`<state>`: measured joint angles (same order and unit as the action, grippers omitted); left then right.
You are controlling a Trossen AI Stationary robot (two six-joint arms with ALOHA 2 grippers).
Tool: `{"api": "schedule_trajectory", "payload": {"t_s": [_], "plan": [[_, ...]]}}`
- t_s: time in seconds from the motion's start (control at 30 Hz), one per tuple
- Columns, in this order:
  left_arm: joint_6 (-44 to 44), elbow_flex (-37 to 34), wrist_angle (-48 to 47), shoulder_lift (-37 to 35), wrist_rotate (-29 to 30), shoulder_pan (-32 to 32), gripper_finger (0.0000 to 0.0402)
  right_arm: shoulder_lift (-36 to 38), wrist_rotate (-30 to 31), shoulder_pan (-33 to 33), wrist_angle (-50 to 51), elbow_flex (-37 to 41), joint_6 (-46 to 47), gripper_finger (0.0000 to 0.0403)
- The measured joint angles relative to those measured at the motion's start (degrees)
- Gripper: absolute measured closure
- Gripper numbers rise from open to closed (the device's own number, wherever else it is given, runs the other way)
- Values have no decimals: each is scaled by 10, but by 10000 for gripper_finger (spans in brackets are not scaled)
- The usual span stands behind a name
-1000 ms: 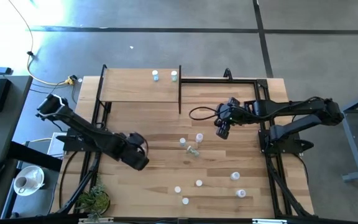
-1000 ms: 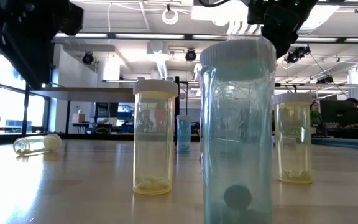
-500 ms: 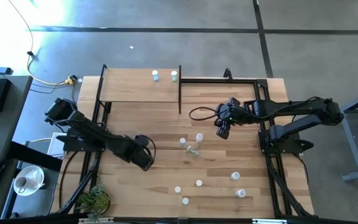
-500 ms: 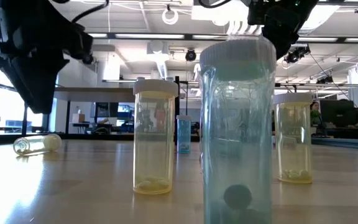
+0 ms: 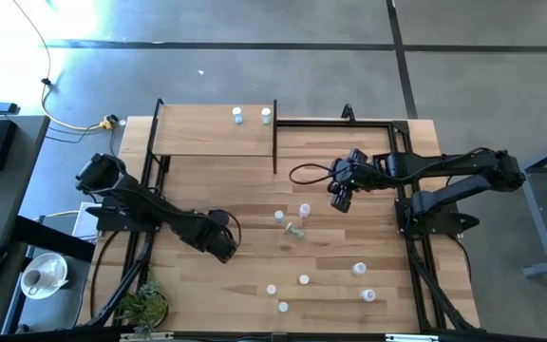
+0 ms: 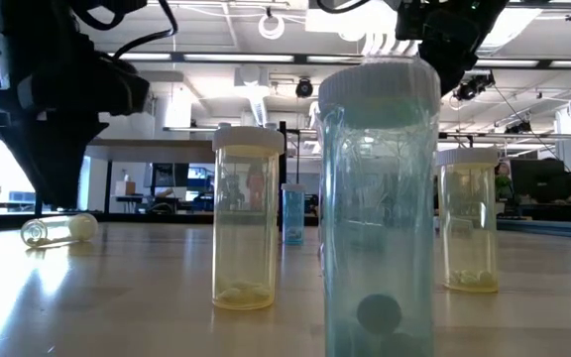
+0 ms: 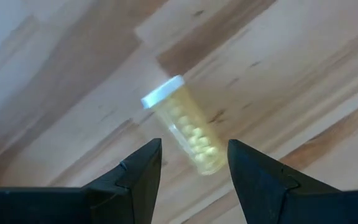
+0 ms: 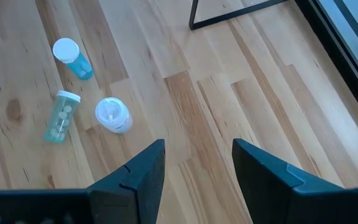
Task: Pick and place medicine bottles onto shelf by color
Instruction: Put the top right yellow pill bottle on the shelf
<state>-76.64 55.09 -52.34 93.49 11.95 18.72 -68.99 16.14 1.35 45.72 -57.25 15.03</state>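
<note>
A yellow bottle (image 7: 188, 134) with a white cap (image 7: 162, 92) lies on its side on the tabletop; it also shows in the low view (image 6: 59, 229). My left gripper (image 7: 191, 168) is open just above it, one finger on each side, touching nothing; in the high view (image 5: 221, 242) it hides the bottle. My right gripper (image 5: 340, 199) hangs open and empty over the table's middle right. Below it stand a blue bottle (image 8: 73, 58) and a white bottle (image 8: 112, 115), and a teal bottle (image 8: 59, 116) lies on its side. The shelf (image 5: 198, 138) holds two bottles (image 5: 238, 116) at its far right.
Several more bottles stand near the table's front right (image 5: 304, 279), (image 5: 359, 270), (image 5: 368, 295), (image 5: 283, 306). Close to the low camera stand a blue bottle (image 6: 380, 208) and two yellow ones (image 6: 246, 218), (image 6: 469, 218). A black cable loop (image 5: 307, 174) lies beside the right arm.
My left gripper has come down over the lying yellow bottle.
</note>
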Motion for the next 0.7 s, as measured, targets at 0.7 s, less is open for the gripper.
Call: {"api": "schedule_trajectory", "payload": {"t_s": [0.7], "plan": [[8,3,19,83,-54,1,227,0,0,0,6,-1,0,224]]}}
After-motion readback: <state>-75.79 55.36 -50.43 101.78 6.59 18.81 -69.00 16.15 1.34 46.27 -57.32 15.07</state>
